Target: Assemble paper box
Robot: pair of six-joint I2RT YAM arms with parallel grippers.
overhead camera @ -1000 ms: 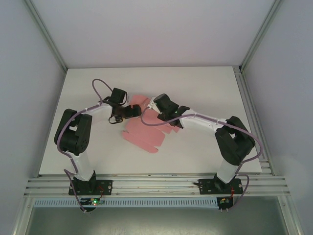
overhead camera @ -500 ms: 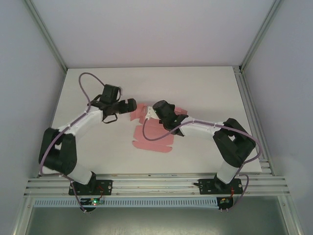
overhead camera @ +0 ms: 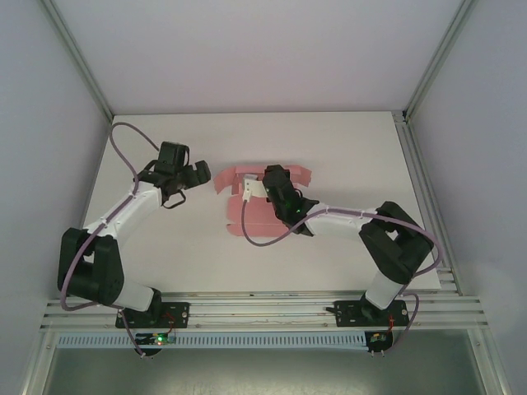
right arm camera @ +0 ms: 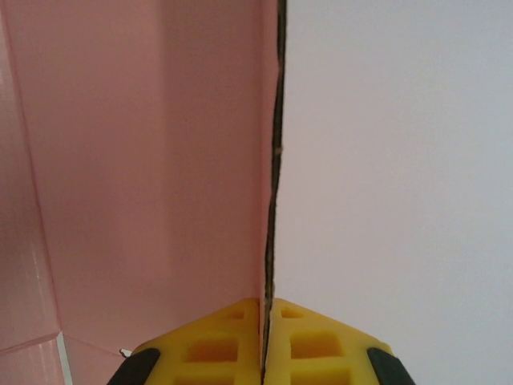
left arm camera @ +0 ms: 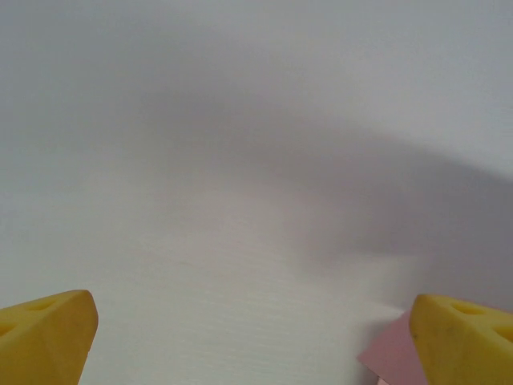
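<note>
1. Right wrist view: the right hand [right arm camera: 268, 321] has its two yellow fingers [right arm camera: 216, 345] pressed tight together on a thin wall of the paper box [right arm camera: 144, 160]. The wall is seen edge-on and stands upright, with more pink card spreading to its left.
2. Seen from above, the rest of the card lies mostly flat in the middle of the tabletop [overhead camera: 354, 148], with its far flaps partly raised.
3. The left hand [left arm camera: 255, 333] is wide open and holds nothing. It hovers just beside the card's far left corner, and a pink tip shows next to one finger.
4. The step in hand looks like folding up a first side wall, so the box is far from done.
5. The next move likely calls for the left hand to take the nearby flap while the right keeps its wall upright. A gentle grip is needed so the thin card bends only along its creases.
</note>
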